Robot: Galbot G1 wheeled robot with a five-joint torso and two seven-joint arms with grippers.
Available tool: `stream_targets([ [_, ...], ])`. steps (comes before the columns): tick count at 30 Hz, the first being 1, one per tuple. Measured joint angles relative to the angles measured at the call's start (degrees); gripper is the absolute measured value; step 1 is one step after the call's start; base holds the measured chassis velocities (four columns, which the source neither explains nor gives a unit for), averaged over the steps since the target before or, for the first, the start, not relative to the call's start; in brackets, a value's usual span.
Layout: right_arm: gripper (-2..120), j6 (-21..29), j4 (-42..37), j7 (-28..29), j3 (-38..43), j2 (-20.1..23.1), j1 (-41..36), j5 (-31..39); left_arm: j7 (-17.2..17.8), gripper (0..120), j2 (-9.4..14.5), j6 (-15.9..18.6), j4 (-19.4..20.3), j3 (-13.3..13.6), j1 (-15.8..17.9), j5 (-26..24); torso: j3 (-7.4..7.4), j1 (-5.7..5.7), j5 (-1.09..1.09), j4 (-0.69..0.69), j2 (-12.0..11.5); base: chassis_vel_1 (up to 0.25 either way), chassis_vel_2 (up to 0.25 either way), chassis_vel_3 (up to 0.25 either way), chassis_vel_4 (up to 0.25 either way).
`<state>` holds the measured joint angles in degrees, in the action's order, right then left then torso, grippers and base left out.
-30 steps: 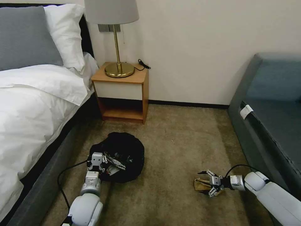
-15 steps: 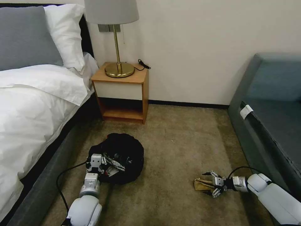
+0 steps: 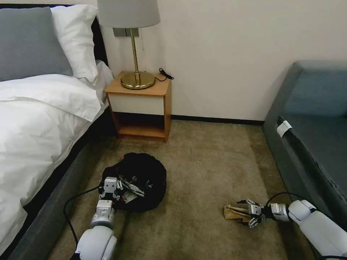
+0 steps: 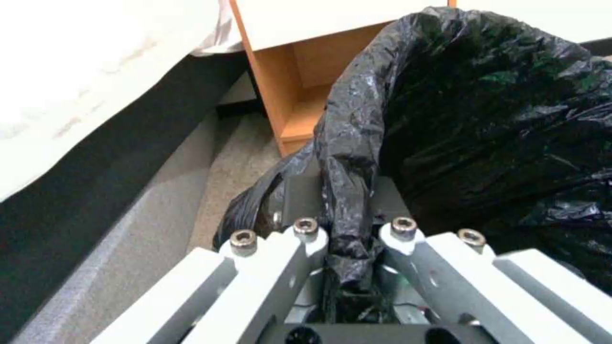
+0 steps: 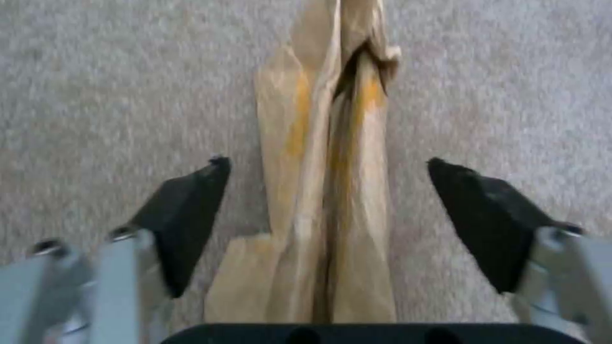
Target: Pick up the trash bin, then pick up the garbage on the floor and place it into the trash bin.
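The trash bin [image 3: 146,169], lined with a crinkled black bag, is beside the bed. My left gripper [image 3: 131,188] is shut on its near rim. In the left wrist view the fingers pinch a fold of the black bag [image 4: 485,124] at the left gripper [image 4: 347,239]. A piece of garbage, a crumpled tan paper [image 3: 231,212], lies on the carpet at the right. My right gripper [image 3: 243,213] is low at the floor and open. The tan paper [image 5: 325,191] lies lengthwise between the black pads [image 5: 185,215] of the right gripper [image 5: 328,172], which do not touch it.
A bed [image 3: 39,122] runs along the left. A wooden nightstand [image 3: 141,108] with a brass lamp [image 3: 135,76] stands at the wall. A grey sofa [image 3: 311,137] borders the right. Open carpet [image 3: 202,169] lies between the bin and the paper.
My right gripper has sunk lower to the floor and drawn slightly back, still straddling the tan paper. The left gripper and the bin have barely moved.
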<state>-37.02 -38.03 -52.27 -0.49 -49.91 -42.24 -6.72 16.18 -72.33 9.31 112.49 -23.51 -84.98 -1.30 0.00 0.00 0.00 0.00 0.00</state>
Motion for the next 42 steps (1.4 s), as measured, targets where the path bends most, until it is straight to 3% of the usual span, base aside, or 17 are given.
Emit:
stream_targets([
  [4, 67, -0.05, 0.21, -0.59, 0.48, -0.05, 0.03, -0.46, 0.01, 4, -0.01, 0.03, 0.18, 0.00, -0.17, 0.15, 0.00, 0.00, 0.00, 0.00, 0.00, 0.000, 0.000, 0.000, 0.000],
  [7, 52, -0.22, 0.49, -1.46, 1.47, -0.22, -0.20, -1.47, 0.02, 4, -0.04, 0.05, 0.47, 0.01, -0.47, 0.41, 0.00, 0.00, 0.00, 0.00, 0.00, 0.000, 0.000, 0.000, 0.000],
  [11, 42, -0.36, 0.62, -1.77, 1.97, -0.27, -0.39, -1.87, 0.03, 4, -0.06, 0.05, 0.66, 0.01, -0.65, 0.54, 0.00, 0.00, 0.00, 0.00, 0.00, 0.000, 0.000, 0.000, 0.000],
  [15, 22, -0.66, 0.49, -2.51, 2.87, -0.11, -0.84, -2.05, 0.06, 4, -0.16, 0.05, 1.03, 0.01, -1.05, 0.73, 0.00, 0.00, 0.00, 0.00, 0.00, 0.000, 0.000, 0.000, 0.000],
  [19, 14, -0.92, 0.40, -2.82, 3.30, 0.05, -1.08, -2.29, 0.08, 4, -0.26, 0.05, 1.18, 0.02, -1.33, 0.92, 0.00, 0.00, 0.00, 0.00, 0.00, 0.000, 0.000, 0.000, 0.000],
  [22, 0, -1.43, 0.32, -3.02, 4.30, 0.08, -1.35, -3.35, 0.10, 4, -0.30, 0.05, 1.60, 0.01, -1.68, 1.09, 0.00, 0.00, 0.00, 0.01, 0.00, 0.000, 0.000, 0.000, 0.000],
  [42, 0, -2.19, -0.62, -4.58, 9.47, -0.01, -1.39, -1.56, 0.38, 4, -0.93, -0.21, 3.14, -0.25, -2.74, 1.84, 0.00, 0.00, 0.00, 0.00, 0.00, 0.000, 0.000, 0.000, 0.000],
])
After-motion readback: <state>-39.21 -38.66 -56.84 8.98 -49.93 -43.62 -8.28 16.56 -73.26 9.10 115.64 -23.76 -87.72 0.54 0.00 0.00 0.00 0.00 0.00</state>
